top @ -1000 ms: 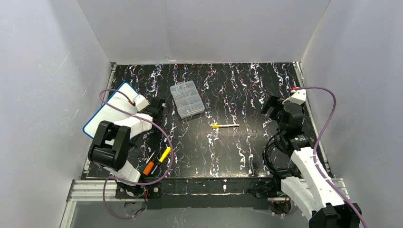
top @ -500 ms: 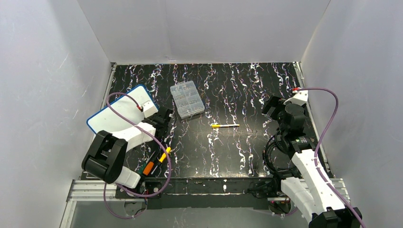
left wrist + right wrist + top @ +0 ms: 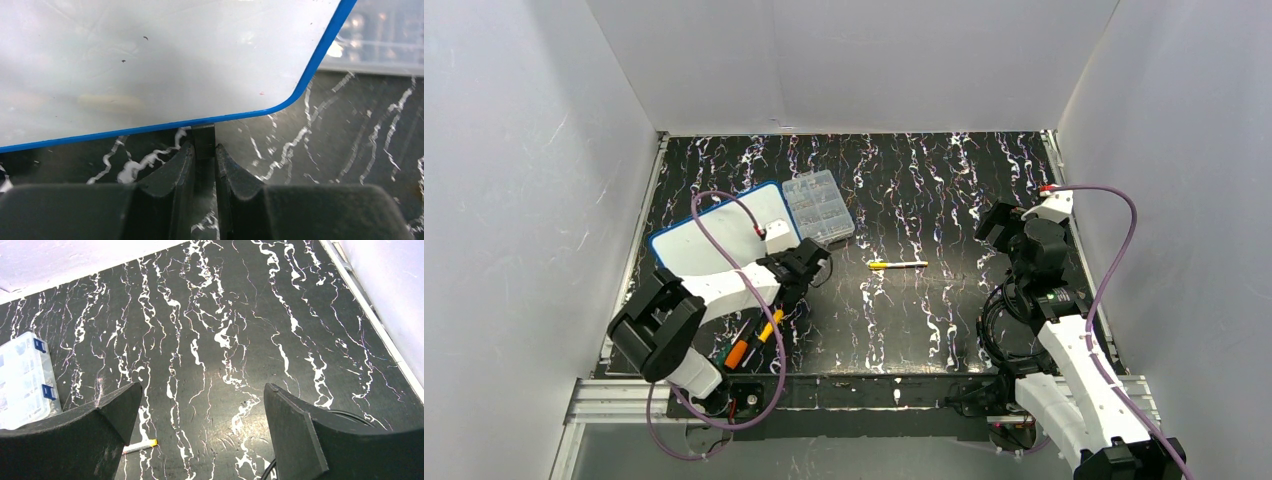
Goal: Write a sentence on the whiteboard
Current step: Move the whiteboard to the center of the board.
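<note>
glossy whiteboard [image 3: 150, 60], clear plastic box [image 3: 819, 205]

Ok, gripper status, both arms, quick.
Left gripper: closed, pinching the whiteboard at its blue edge.
Right gripper: open, holding nothing.

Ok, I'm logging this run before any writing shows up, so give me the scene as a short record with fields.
whiteboard: lying flat, left of centre, no lettering visible
left gripper: fingers nearly closed on the board's blue rim
right gripper: open, holding nothing
pen: lying loose at centre, untouched
clear box: right beside the board's far corner
</note>
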